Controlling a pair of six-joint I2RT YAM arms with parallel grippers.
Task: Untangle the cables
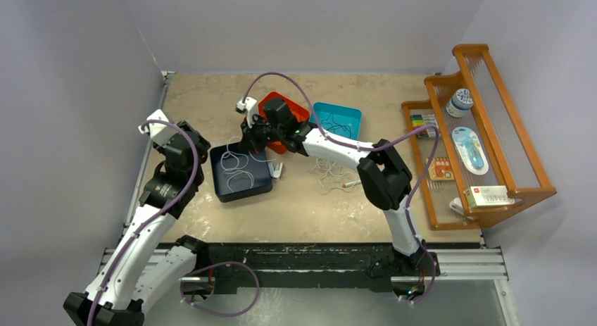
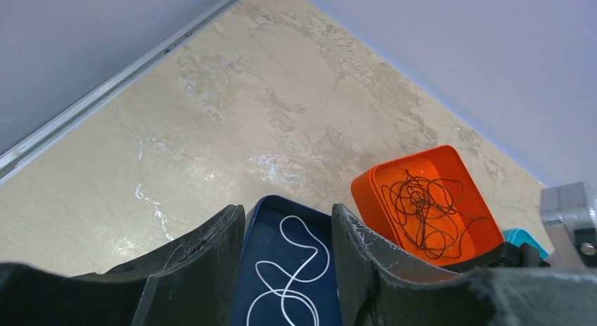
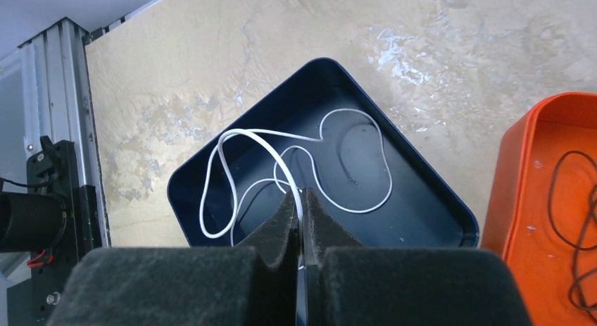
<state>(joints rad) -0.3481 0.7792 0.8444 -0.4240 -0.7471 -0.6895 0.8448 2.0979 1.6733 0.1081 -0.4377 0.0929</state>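
The right gripper [image 3: 301,199] was clamped on the white cable [image 3: 225,139], with the strand pinched between its closed pads just above the navy tray [image 3: 422,203]. The rest of that cable lay in loose, crossing loops on the tray's floor, and one loop rose toward the tray's rim. The left gripper [image 2: 288,217] hung at the tray's left edge, its fingers apart at a middling width with nothing between them.

The main risk was in the grip itself. Had the arm lifted or drawn away from the tray before letting go, the loops would likely have followed it out. Where strands crossed, a pull could have cinched them into a knot. A release with that raised loop near the rim might have let the springy cable slide over the edge.

The orange tray [image 2: 373,182] sat just beside the navy tray's far right corner and held a dark cable [image 2: 422,206] in its own tangle. A sideways swing with the white strand trailing could have dragged it across and mixed the two. The navy tray looked light, so a snagged cable might have shifted or tipped it.

With both arms crowded over the tray, a careless move could have knocked them together. A pile [image 1: 331,172] of whitish cables to the tray's right looked unsorted.
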